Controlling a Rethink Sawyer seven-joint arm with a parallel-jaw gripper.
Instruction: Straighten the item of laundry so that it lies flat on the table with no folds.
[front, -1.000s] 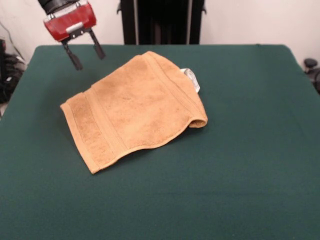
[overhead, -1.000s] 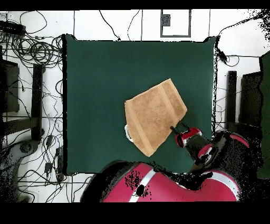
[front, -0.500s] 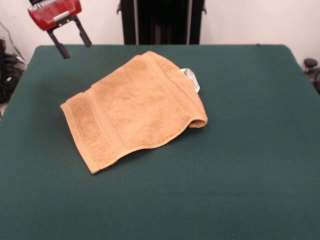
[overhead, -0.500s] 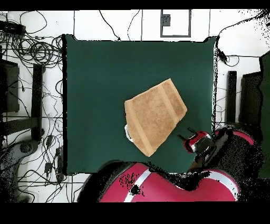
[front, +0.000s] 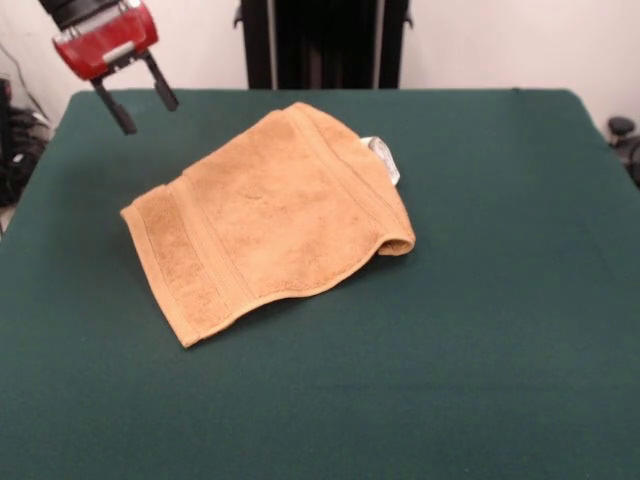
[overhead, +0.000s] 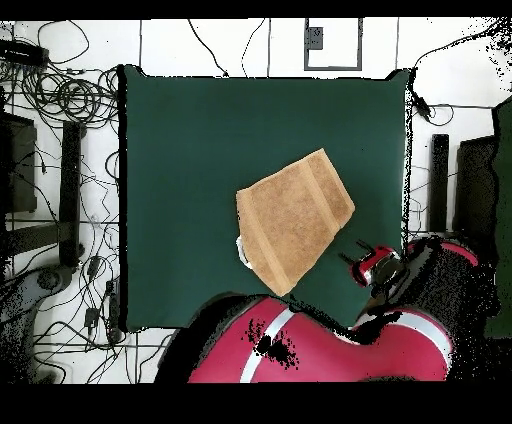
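Green table all round, and the towel at centre frame is doubled over, unfolding not begun, while the gripper hangs upper left, fingers spread, empty.

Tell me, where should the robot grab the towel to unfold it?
Probably the towel's back-left edge, on the side near the gripper, coming straight down from above. The towel lies doubled over, its fold a rolled edge by the white tag, so lifting that back-left edge could peel the layer back across the fold. The gripper hangs open, off to the side.
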